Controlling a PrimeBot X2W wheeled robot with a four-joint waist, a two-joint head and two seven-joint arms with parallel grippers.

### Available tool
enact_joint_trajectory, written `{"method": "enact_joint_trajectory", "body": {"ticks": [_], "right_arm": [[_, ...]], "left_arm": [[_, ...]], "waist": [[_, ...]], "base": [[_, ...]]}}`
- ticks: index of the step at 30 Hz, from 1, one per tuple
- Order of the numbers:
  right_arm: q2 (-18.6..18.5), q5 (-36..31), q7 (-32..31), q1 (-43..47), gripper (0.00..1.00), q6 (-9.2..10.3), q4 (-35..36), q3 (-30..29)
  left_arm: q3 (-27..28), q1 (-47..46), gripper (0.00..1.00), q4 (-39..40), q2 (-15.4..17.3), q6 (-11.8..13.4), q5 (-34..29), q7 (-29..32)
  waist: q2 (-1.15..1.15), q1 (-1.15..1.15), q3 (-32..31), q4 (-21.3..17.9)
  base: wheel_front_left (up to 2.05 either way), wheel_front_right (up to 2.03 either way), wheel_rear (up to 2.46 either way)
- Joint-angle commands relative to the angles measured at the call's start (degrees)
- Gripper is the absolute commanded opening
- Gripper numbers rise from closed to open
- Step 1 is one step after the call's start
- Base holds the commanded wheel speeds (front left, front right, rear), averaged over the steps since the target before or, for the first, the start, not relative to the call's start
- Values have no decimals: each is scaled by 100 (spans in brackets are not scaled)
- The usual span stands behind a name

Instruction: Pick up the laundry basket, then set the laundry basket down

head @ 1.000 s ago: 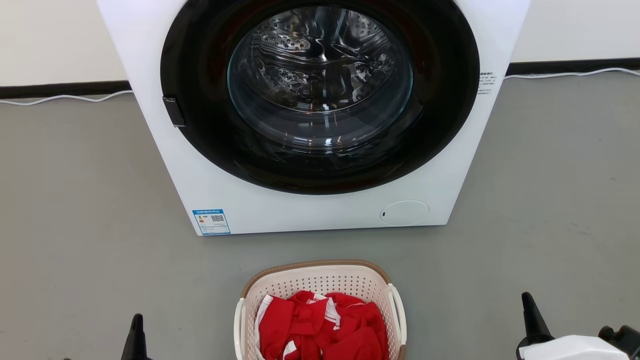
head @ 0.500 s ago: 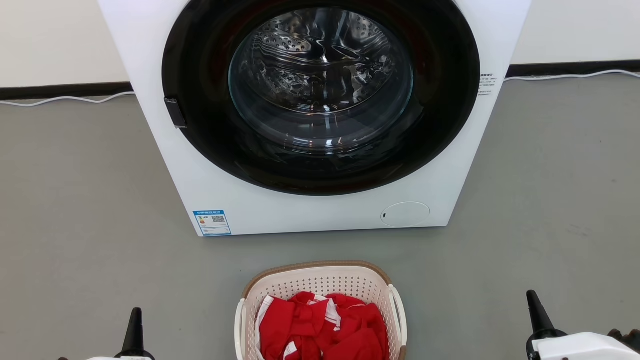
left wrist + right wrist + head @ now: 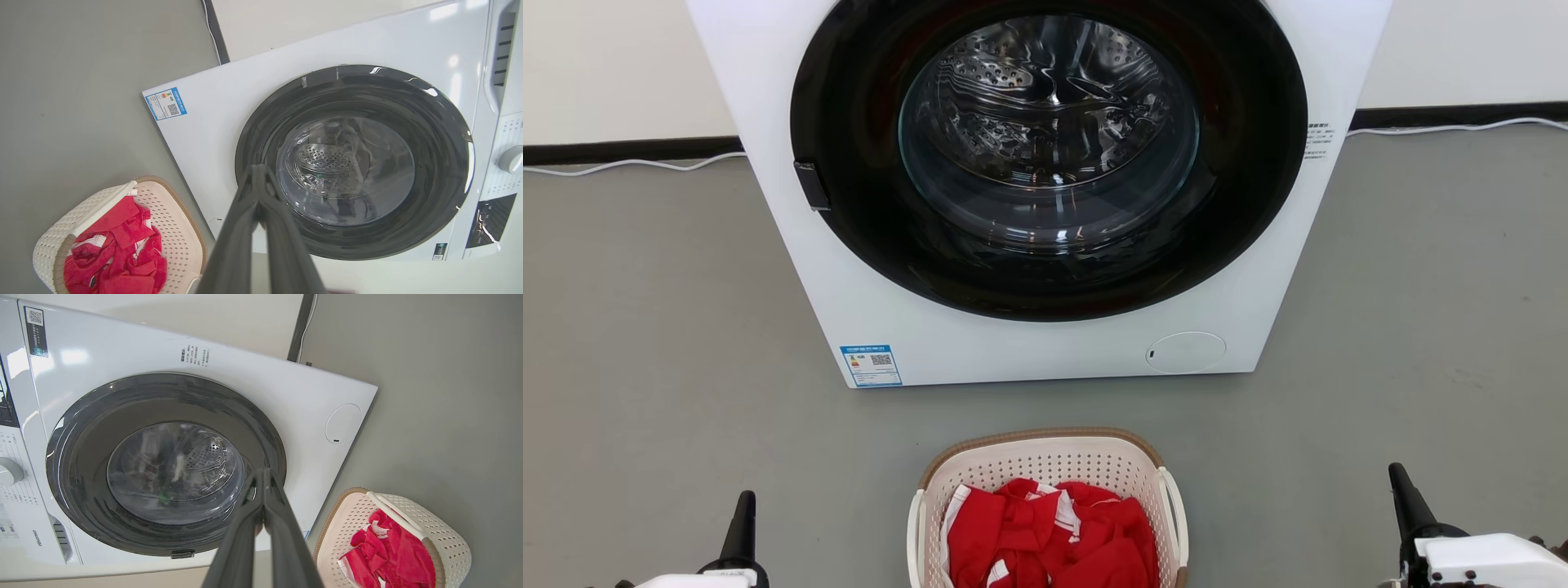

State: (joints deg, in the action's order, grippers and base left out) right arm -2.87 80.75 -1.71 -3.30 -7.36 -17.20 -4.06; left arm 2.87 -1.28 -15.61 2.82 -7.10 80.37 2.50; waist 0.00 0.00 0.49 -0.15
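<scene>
The laundry basket (image 3: 1045, 457), cream perforated plastic with a brown rim and white side handles, stands on the grey floor at the bottom centre of the head view, holding red and white clothes (image 3: 1045, 535). The basket (image 3: 171, 216) also appears low left in the left wrist view, and the basket (image 3: 445, 539) low right in the right wrist view. My left gripper (image 3: 743, 510) is shut, well to the basket's left. My right gripper (image 3: 1401, 486) is shut, well to its right. In the wrist views the left gripper (image 3: 258, 171) and right gripper (image 3: 263, 475) have their fingers pressed together, holding nothing.
A white front-loading washer (image 3: 1045, 343) with a closed dark round glass door (image 3: 1045, 155) stands just behind the basket. A white cable (image 3: 629, 163) runs along the black skirting at the wall. Grey floor (image 3: 645, 367) lies on both sides of the washer.
Both grippers have risen a little higher into the head view, the right one also drifting rightward. The basket and washer have stayed put apart from a slight downward shift of the whole picture.
</scene>
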Motion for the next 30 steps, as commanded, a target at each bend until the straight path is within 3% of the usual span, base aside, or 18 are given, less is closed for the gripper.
{"method": "enact_joint_trajectory", "body": {"ticks": [1, 16, 30], "right_arm": [[-99, 188, -77, -232, 0, -16, 205, 61], [-104, 1260, -364, -275, 0, -13, 326, -104], [-88, 1241, -382, -277, 0, -13, 324, -127]], "left_arm": [[190, -316, 0, 150, 70, -33, 200, 62], [305, -485, 0, 158, 51, -38, 1229, 351], [316, -486, 0, 158, 44, -38, 1219, 360]], "waist": [[0, 0, -3, 2], [0, 0, -31, 15], [0, 0, -31, 15]], "base": [[0, 0, 0], [0, 0, 0], [0, 0, 0]]}}
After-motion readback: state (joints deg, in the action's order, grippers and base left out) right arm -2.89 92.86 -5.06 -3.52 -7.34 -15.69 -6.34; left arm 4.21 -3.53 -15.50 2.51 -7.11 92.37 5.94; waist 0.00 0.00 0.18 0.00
